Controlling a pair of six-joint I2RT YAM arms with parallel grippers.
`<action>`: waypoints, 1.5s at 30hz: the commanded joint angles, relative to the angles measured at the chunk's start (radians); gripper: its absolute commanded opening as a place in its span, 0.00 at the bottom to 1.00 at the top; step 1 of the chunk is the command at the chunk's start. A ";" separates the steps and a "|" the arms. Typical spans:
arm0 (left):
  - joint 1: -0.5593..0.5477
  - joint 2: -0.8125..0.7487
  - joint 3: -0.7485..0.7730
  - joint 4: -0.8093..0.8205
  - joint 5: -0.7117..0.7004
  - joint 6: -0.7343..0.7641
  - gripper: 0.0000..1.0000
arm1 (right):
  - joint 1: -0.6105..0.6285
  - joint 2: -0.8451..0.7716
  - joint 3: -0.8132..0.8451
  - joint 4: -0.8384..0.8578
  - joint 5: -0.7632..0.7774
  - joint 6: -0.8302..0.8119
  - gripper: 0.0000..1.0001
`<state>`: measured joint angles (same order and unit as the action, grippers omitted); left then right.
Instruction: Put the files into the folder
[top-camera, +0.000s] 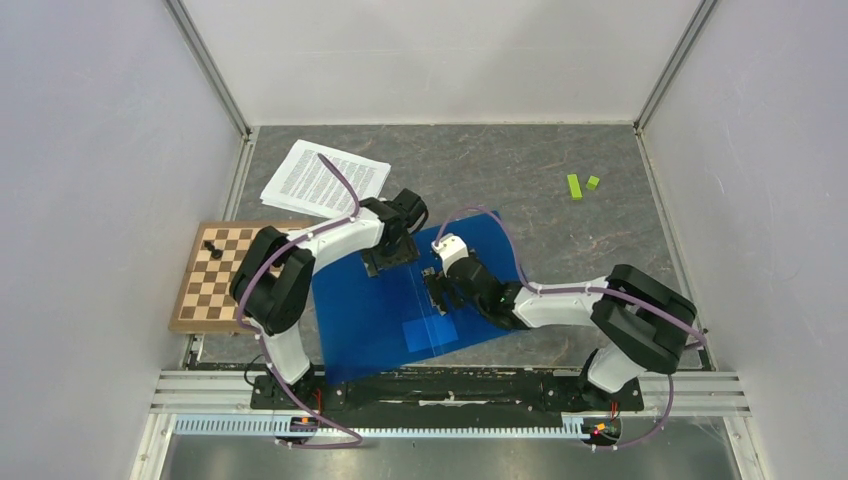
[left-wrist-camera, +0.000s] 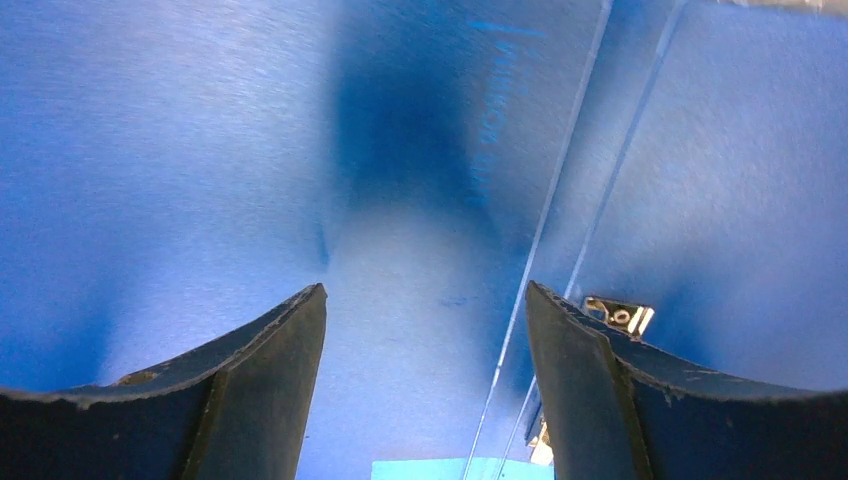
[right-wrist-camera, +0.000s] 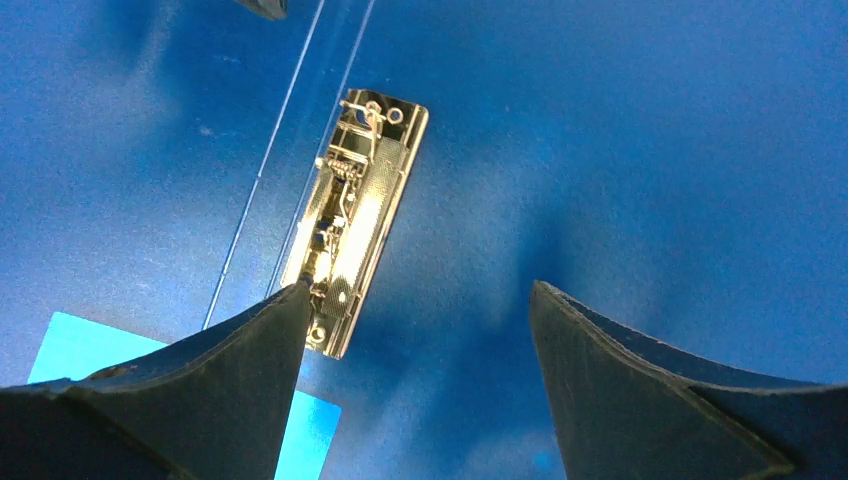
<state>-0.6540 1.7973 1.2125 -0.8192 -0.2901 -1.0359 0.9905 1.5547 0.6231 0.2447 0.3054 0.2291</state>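
The folder (top-camera: 360, 320) lies spread open and flat in the middle of the table, its blue inside facing up. Its metal clip (right-wrist-camera: 355, 215) runs beside the spine crease. The files (top-camera: 325, 180), a stack of white printed sheets, lie on the table just beyond the folder's far left corner. My left gripper (top-camera: 388, 258) hovers low over the folder's left half, open (left-wrist-camera: 425, 290), with only blue plastic between its fingers. My right gripper (top-camera: 437, 292) is over the spine area, open (right-wrist-camera: 420, 285), its left finger just over the clip's near end, holding nothing.
A wooden chessboard (top-camera: 215, 275) with a black piece (top-camera: 211, 246) lies at the left, next to the folder. Two small green blocks (top-camera: 580, 185) sit at the far right. A pale label (top-camera: 430, 332) shows through the folder near its front edge. Walls enclose three sides.
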 joint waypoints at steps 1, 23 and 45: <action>0.034 -0.055 0.056 -0.049 -0.033 0.070 0.80 | 0.014 0.040 0.061 0.003 0.016 -0.020 0.83; 0.034 -0.073 0.098 -0.072 -0.048 0.096 0.82 | 0.058 -0.016 0.143 -0.195 0.157 0.214 0.87; -0.007 -0.052 0.108 -0.092 -0.116 0.019 0.82 | 0.126 0.003 -0.107 0.081 0.161 0.042 0.19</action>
<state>-0.6102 1.7584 1.3064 -0.9047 -0.3435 -0.9600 1.1217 1.6371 0.6697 0.2153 0.5270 0.3824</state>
